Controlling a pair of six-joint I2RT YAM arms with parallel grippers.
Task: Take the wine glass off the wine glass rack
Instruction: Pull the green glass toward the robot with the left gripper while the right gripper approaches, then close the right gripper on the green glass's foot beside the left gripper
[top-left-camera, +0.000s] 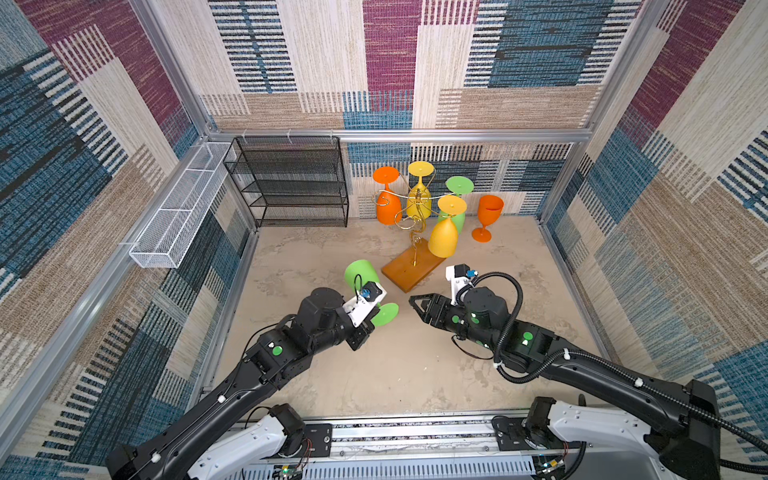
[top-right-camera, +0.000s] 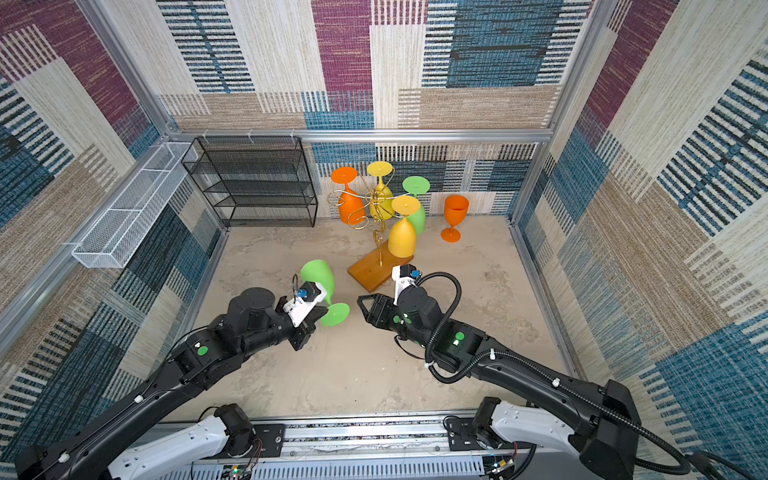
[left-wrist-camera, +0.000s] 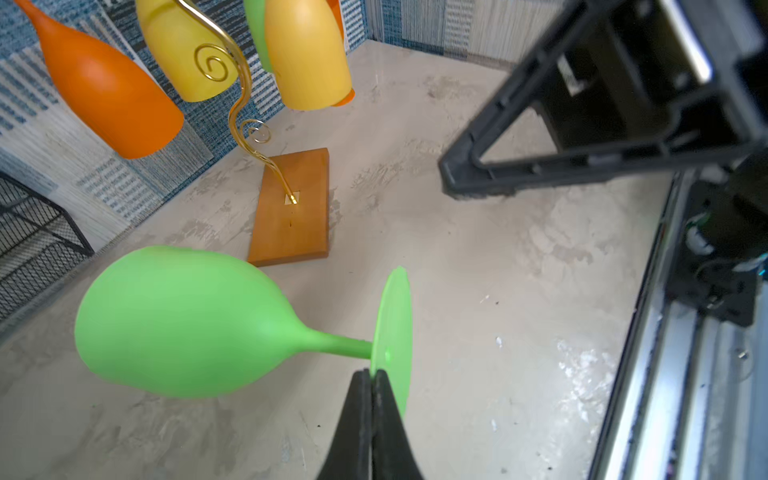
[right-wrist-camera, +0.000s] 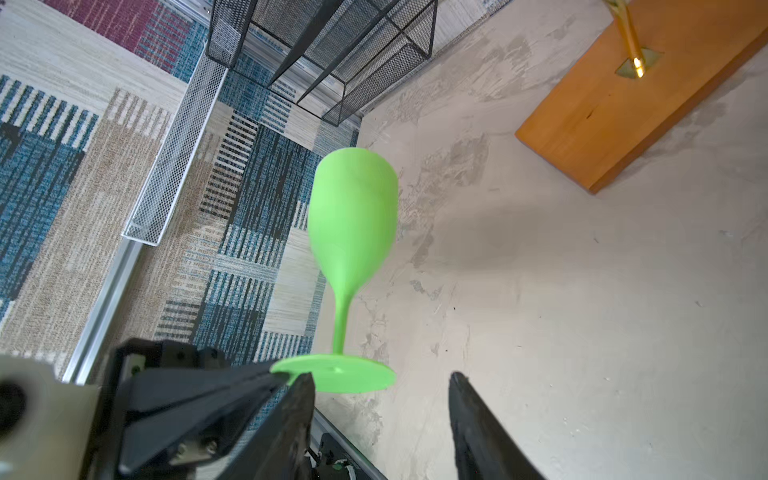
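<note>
The green wine glass (left-wrist-camera: 187, 324) is held sideways, clear of the wine glass rack (left-wrist-camera: 291, 208) and near its wooden base; its foot rim is pinched between the closed jaws of the left gripper (left-wrist-camera: 372, 376); in both top views that grip is hidden beneath the wrist camera (top-left-camera: 368, 297); the right gripper (right-wrist-camera: 380, 378) is seen part-spread and empty, just beside the foot; the rack's upper arms are cut off in both wrist views.

Matt, smooth plastic look on the green wine glass (left-wrist-camera: 178, 324). The wine glass rack (left-wrist-camera: 291, 224): glossy gold metal wire, smooth satin wood base. Mottled matt tabletop (left-wrist-camera: 478, 291). Black metal mesh shelf unit (top-left-camera: 291, 183).
</note>
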